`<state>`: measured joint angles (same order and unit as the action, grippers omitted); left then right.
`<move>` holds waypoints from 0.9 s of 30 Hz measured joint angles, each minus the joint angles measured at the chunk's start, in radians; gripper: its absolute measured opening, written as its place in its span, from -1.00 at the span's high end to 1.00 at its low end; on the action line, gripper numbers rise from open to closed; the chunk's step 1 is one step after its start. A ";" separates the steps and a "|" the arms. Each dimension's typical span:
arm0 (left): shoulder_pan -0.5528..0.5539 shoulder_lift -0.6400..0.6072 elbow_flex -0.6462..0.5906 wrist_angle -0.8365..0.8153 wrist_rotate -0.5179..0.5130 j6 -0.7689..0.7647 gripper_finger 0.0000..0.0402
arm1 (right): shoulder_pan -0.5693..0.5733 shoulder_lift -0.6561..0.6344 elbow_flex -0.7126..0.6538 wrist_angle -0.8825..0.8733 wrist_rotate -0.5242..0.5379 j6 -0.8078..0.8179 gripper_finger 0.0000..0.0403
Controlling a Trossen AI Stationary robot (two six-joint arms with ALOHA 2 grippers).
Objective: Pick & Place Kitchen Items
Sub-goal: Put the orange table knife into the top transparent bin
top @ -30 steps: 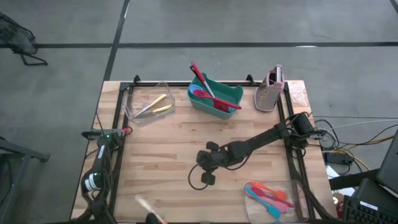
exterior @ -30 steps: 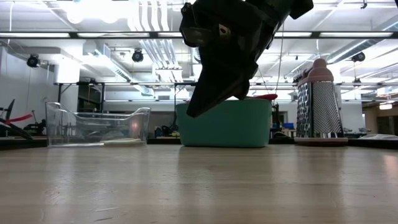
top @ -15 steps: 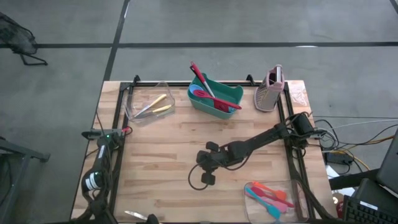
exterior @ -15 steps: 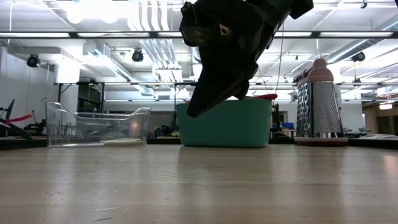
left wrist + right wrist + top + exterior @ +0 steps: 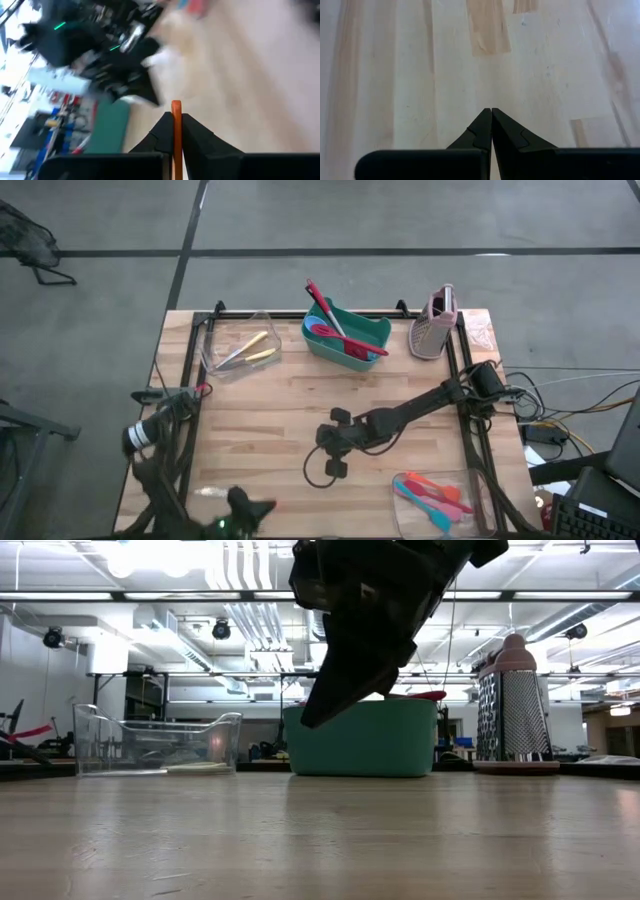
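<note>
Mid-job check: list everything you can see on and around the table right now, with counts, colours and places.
Green bin: one, teal-green, far edge at centre; holds a red-handled utensil and pink and blue ones, count unclear.
Clear tub: one, far left; holds yellow-handled cutlery, about two pieces.
Second clear tub: one, near right corner; holds orange, pink and teal utensils, count unclear.
Grater: one, pink-grey, upright, far right.
Orange utensil handle: one, thin, clamped between the left jaws.
Table: one, light wood, black-framed.
Cables: dark, off the right edge.
Left gripper: near left edge, jaws shut on the handle.
Right gripper: over table centre, jaws shut, empty.
</note>
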<state>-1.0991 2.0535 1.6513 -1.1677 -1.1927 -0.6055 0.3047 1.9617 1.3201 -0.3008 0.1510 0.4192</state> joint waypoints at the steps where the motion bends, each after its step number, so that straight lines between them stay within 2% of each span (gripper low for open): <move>1: 0.020 -0.039 -0.024 -0.016 -0.003 -0.002 0.90 | 0.005 0.000 0.000 -0.001 0.011 -0.013 0.96; 9: 0.250 -0.452 -0.316 0.037 -0.002 0.004 0.90 | 0.044 0.000 0.000 -0.003 0.059 -0.095 0.96; 12: 0.357 -0.629 -0.436 0.124 0.017 0.088 0.90 | 0.054 0.000 0.000 -0.003 0.059 -0.110 0.96; 14: 0.428 -0.740 -0.519 0.247 0.059 0.230 0.90 | 0.059 0.000 0.000 -0.004 0.059 -0.123 0.96; 17: 0.553 -0.895 -0.644 0.497 0.182 0.494 0.90 | 0.065 0.000 0.000 -0.004 0.059 -0.142 0.96; 21: 0.779 -1.059 -0.807 0.895 0.468 0.805 0.90 | 0.069 0.000 0.000 -0.004 0.059 -0.162 0.96; 24: 0.944 -1.135 -0.895 1.044 0.618 0.895 0.90 | 0.070 0.000 0.000 -0.004 0.059 -0.204 0.96; 27: 1.129 -1.184 -0.935 1.067 0.763 0.911 0.90 | 0.070 0.000 0.000 -0.005 0.059 -0.237 0.96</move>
<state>0.0300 0.8692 0.7164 -0.1005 -0.4293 0.3052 0.3752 1.9617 1.3198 -0.3056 0.2103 0.1822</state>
